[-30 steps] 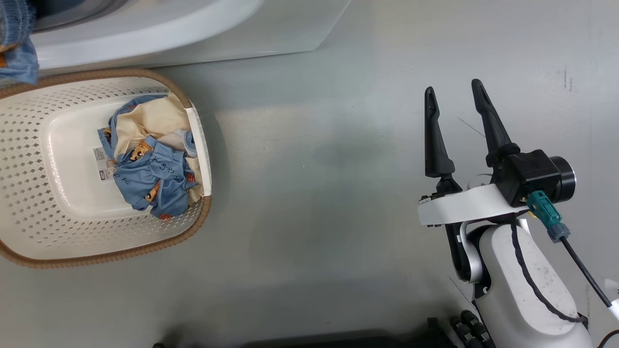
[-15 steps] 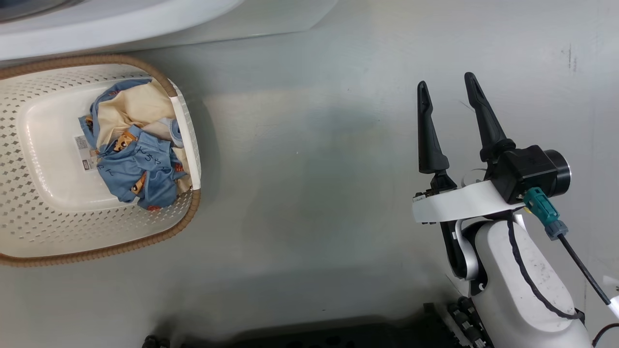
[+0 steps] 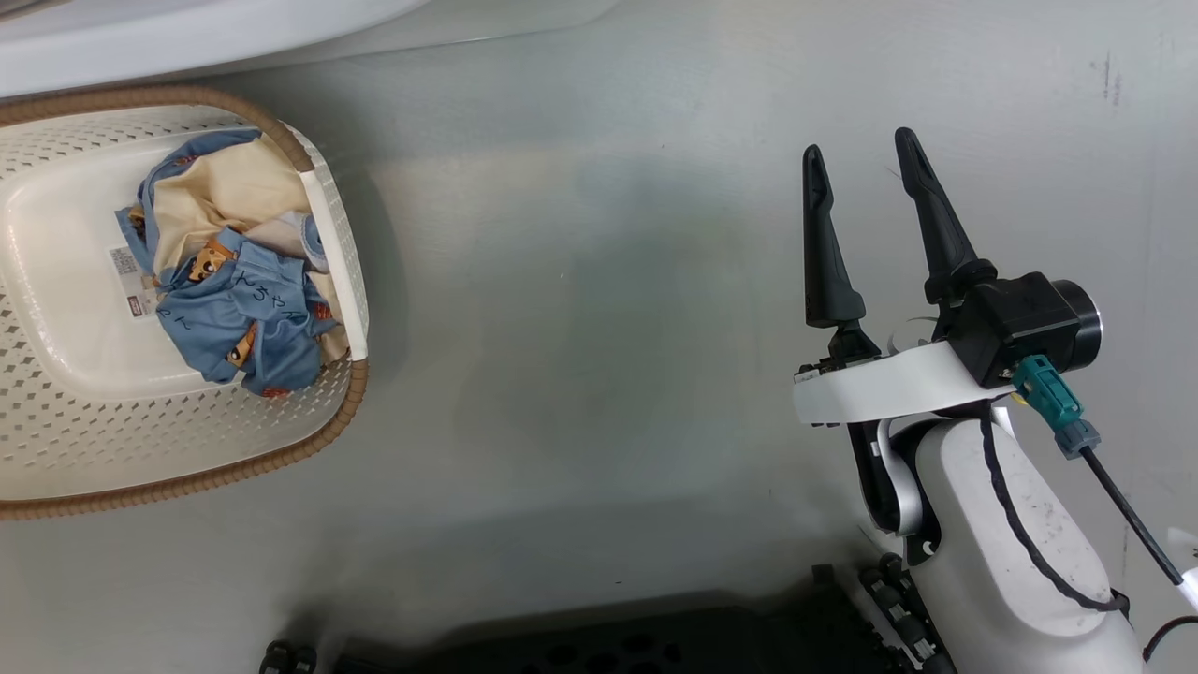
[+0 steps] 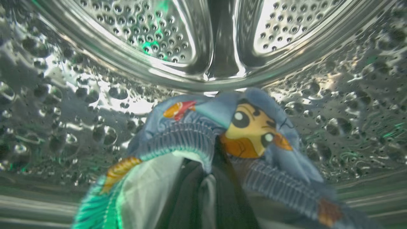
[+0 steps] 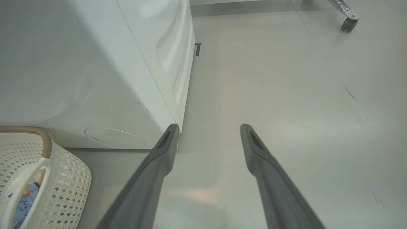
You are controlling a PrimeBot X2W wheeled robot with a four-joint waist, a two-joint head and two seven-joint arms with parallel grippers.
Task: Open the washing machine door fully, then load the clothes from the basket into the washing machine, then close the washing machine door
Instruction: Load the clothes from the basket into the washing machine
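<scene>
Grey floor (image 3: 608,281) in front of the washing machine (image 3: 140,47), with the basket (image 3: 56,449) on it, just below the machine's front in the head view. The left gripper (image 4: 206,178) is inside the steel drum (image 4: 159,38), its dark fingers pressed close on a blue garment (image 4: 254,127) with an orange cartoon face, which drapes over both fingers. The right gripper (image 3: 857,142) hangs over bare floor, well apart from the basket, fingers spread wide and holding nothing. The remaining clothes (image 3: 253,323) are bunched against the basket's right wall.

Risks, as I judge them:
- The draped fabric could hang on the fingers after release and trail back out as the arm withdraws, or lie across the mouth and get caught when the door closes.
- The basket pile sits tight against the wall and handle, so a pinch there may catch plastic or lift only one layer.
- In the right wrist view one finger tip sits near the machine's corner, so a waist turn might clip it.

Unclear:
- The left fingertips are buried under cloth, so I can't tell how deep the bite is.
- The left wrist view is blurred and green-tinted.
- The basket's left part is cut off by the head view's edge.
- I can't tell how many pieces are in the pile, or how wide the door stands.
</scene>
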